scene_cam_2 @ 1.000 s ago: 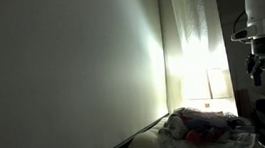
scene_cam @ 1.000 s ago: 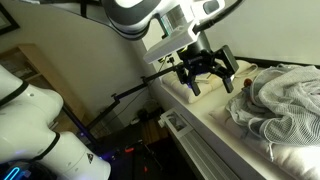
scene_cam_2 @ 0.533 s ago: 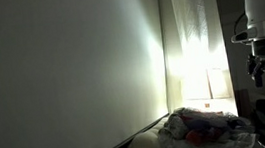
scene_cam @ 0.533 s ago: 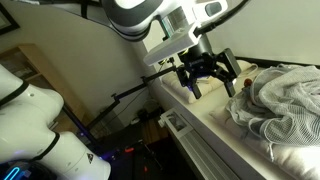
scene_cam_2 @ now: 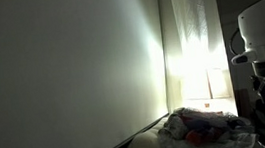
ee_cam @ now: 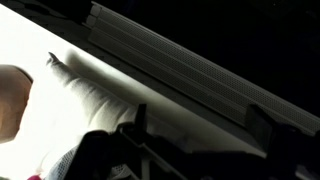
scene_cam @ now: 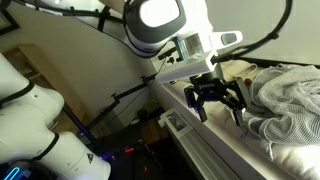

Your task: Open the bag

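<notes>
Gripper (scene_cam: 221, 114) is hanging at the end of the big white robot arm (scene_cam: 160, 25), just over the near edge of the long white table (scene_cam: 232, 146). Its two black fingers (scene_cam: 203, 110) are pointing down and standing wide apart, and nothing is sitting between them. The bag (scene_cam: 290, 95) is lying on the table in a soft, wrinkly white heap, and it looks like it is made of net. In an exterior view it is sitting just beside the gripper, toward the right side of the picture, close but not touching. The heap is stretching along the table away from the gripper, so its near edge is the closest part to reach. In an exterior view from farther off, the room is looking very dark and the bag (scene_cam_2: 204, 124) is showing some colored things inside. In the wrist view, a bit of the netting (ee_cam: 62, 160) is peeking in at the bottom corner. I cannot tell where the bag's mouth is, so finding it is probably coming first.
</notes>
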Robot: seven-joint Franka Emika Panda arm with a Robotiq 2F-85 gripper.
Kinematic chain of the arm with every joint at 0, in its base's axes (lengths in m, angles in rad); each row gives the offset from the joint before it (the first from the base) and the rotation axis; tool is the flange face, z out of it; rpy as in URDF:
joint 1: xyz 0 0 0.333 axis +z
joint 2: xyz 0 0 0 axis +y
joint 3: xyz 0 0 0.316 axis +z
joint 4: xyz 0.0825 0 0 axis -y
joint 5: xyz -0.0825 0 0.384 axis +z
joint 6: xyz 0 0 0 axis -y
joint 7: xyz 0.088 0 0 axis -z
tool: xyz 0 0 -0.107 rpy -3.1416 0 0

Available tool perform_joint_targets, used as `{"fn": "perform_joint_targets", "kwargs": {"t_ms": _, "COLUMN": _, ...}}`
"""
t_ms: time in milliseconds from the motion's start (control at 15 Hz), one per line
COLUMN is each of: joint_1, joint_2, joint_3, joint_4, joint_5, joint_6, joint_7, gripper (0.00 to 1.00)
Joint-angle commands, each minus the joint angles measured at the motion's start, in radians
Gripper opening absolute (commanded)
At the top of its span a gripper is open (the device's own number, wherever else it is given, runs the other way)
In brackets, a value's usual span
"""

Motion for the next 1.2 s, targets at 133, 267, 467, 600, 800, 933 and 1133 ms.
{"fn": "perform_joint_targets", "kwargs": {"t_ms": 133, "joint_1": 0.014, "joint_2": 0.121, "joint_3": 0.029, "joint_4": 0.057, "joint_5": -0.202, "joint_6": 0.086, "joint_7": -0.037, "gripper": 1.00}}
{"fn": "perform_joint_targets", "kwargs": {"t_ms": 267, "joint_1": 0.017, "joint_2": 0.157, "joint_3": 0.034, "joint_4": 0.067, "joint_5": -0.298, "joint_6": 0.140, "joint_7": -0.036, "gripper": 1.00}}
{"fn": "perform_joint_targets", "kwargs": {"t_ms": 467, "joint_1": 0.019, "joint_2": 0.200, "joint_3": 0.031, "joint_4": 0.078, "joint_5": -0.462, "joint_6": 0.241, "joint_7": -0.011, "gripper": 1.00}}
{"fn": "perform_joint_targets", "kwargs": {"t_ms": 600, "joint_1": 0.018, "joint_2": 0.219, "joint_3": 0.027, "joint_4": 0.085, "joint_5": -0.567, "joint_6": 0.305, "joint_7": 0.022, "gripper": 1.00}}
{"fn": "perform_joint_targets", "kwargs": {"t_ms": 800, "joint_1": 0.002, "joint_2": 0.218, "joint_3": 0.046, "joint_4": 0.075, "joint_5": -0.577, "joint_6": 0.302, "joint_7": 0.020, "gripper": 1.00}}
{"fn": "perform_joint_targets", "kwargs": {"t_ms": 933, "joint_1": 0.001, "joint_2": 0.227, "joint_3": 0.048, "joint_4": 0.077, "joint_5": -0.584, "joint_6": 0.305, "joint_7": 0.024, "gripper": 1.00}}
{"fn": "perform_joint_targets", "kwargs": {"t_ms": 1133, "joint_1": 0.000, "joint_2": 0.227, "joint_3": 0.048, "joint_4": 0.077, "joint_5": -0.584, "joint_6": 0.305, "joint_7": 0.024, "gripper": 1.00}}
